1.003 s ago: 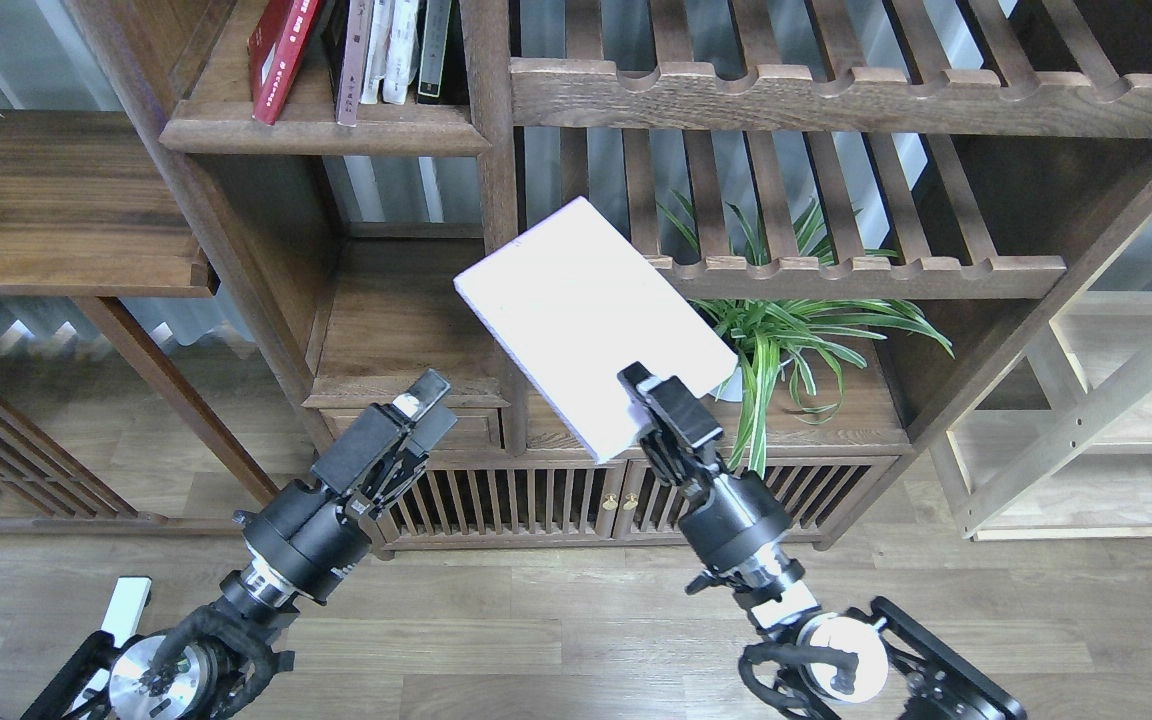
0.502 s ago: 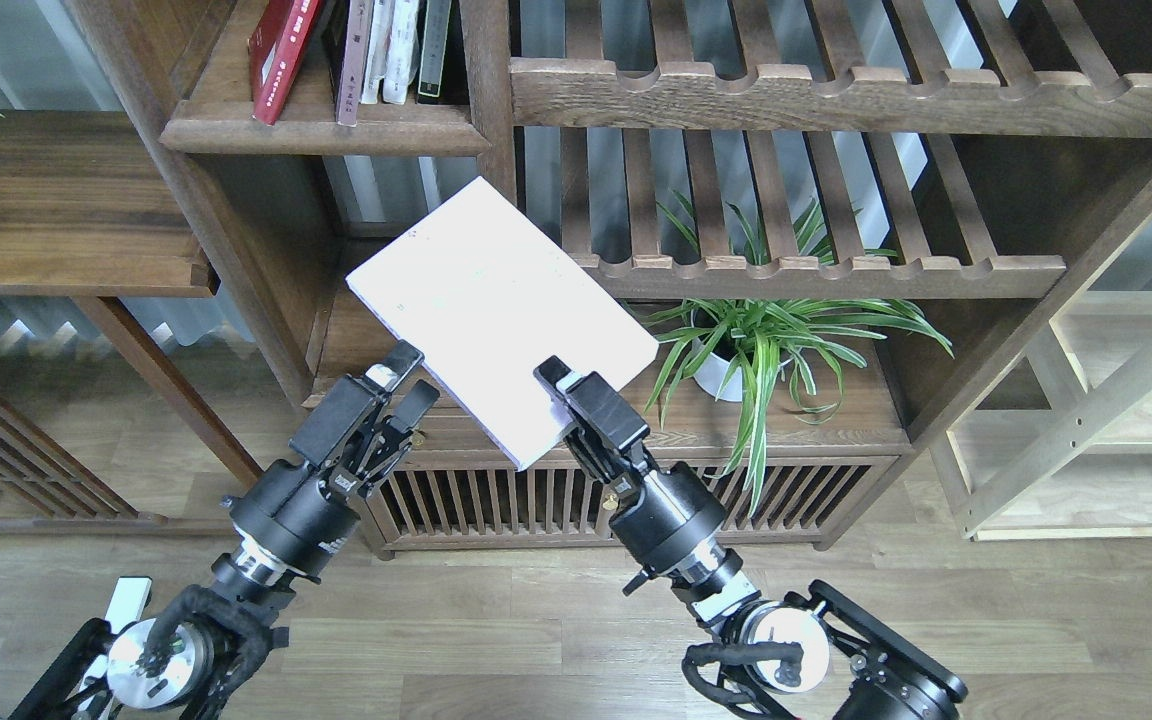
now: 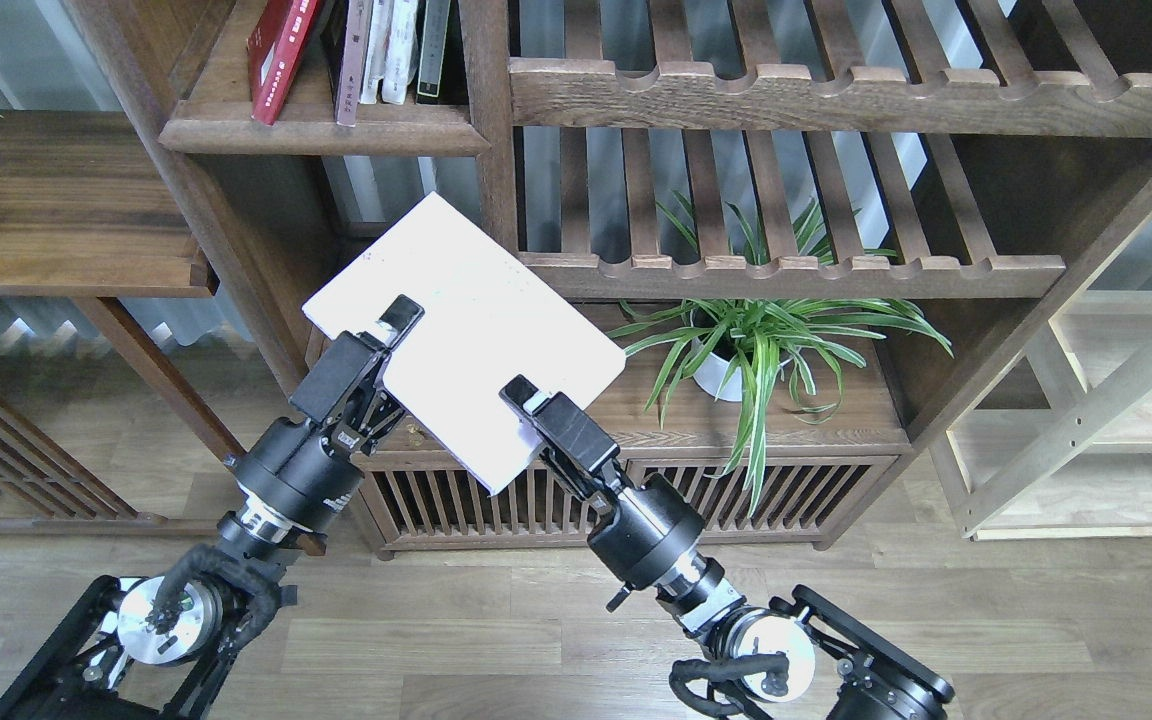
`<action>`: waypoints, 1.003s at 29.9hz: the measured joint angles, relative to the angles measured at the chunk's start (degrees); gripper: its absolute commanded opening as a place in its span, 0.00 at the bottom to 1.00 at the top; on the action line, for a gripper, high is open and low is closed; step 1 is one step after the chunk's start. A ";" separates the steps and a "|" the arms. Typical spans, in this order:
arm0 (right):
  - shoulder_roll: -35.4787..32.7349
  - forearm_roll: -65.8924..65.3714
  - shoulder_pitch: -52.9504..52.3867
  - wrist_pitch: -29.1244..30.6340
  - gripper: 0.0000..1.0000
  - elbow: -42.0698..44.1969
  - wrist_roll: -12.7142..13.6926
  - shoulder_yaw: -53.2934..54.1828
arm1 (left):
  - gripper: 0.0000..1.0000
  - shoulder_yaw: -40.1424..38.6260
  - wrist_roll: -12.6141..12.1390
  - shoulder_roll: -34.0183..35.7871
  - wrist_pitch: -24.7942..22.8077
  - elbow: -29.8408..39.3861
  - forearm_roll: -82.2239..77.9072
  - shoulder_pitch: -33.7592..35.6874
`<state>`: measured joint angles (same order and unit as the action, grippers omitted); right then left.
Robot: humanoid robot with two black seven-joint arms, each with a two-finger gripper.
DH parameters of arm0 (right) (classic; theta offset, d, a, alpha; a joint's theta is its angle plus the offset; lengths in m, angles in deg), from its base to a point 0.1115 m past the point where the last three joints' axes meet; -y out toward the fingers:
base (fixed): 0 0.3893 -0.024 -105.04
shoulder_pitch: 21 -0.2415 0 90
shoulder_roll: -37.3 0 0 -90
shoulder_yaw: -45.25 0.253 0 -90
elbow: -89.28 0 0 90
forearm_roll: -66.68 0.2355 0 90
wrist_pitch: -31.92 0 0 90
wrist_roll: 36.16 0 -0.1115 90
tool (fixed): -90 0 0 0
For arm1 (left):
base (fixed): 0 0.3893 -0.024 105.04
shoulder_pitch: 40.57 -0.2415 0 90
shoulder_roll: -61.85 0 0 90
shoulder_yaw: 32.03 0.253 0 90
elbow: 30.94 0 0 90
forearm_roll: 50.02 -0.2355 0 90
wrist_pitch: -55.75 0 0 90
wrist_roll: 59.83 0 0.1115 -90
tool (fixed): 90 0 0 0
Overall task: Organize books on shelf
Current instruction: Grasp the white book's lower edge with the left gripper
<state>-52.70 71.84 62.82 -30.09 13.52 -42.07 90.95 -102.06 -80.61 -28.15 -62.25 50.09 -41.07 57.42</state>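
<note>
We hold the white book (image 3: 476, 320) in mid-air, tilted, in front of the dark wood cabinet, below the shelf (image 3: 326, 130) at the upper left. Our right gripper (image 3: 526, 410) has its jaws pinching the book's near right edge. Our left gripper (image 3: 391, 330) reaches the book's near left edge, one finger (image 3: 399, 312) lying on the cover; its jaws are wide open around that edge, though the lower finger is hidden under the book. On the shelf, a red book (image 3: 281, 55) leans to the right against a maroon book (image 3: 351, 60), with thin upright books (image 3: 406, 50) to their right. A potted plant (image 3: 756, 340) stands on the cabinet's lower board to the right of the white book.
</note>
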 measured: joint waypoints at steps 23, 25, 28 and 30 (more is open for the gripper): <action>-0.01 -1.19 -0.09 0.00 0.06 0.00 0.02 -0.78 | 0.65 0.80 -3.50 0.24 0.00 1.32 -0.50 0.87; -0.01 -1.19 -0.09 0.00 0.07 0.00 0.02 -0.75 | 0.57 0.80 -4.77 0.51 0.00 1.36 -0.49 0.87; -0.01 -1.21 -0.05 0.00 0.07 0.00 0.02 -0.72 | 0.31 0.83 -5.71 0.86 0.00 1.41 -0.40 0.82; -0.01 -1.24 -0.02 0.01 0.07 0.00 0.02 -0.71 | 0.26 0.86 -5.85 0.99 0.00 1.40 -0.10 0.65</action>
<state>-52.71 70.60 62.80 -30.08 13.52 -42.05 90.23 -101.20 -86.46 -27.16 -62.25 51.50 -41.17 58.07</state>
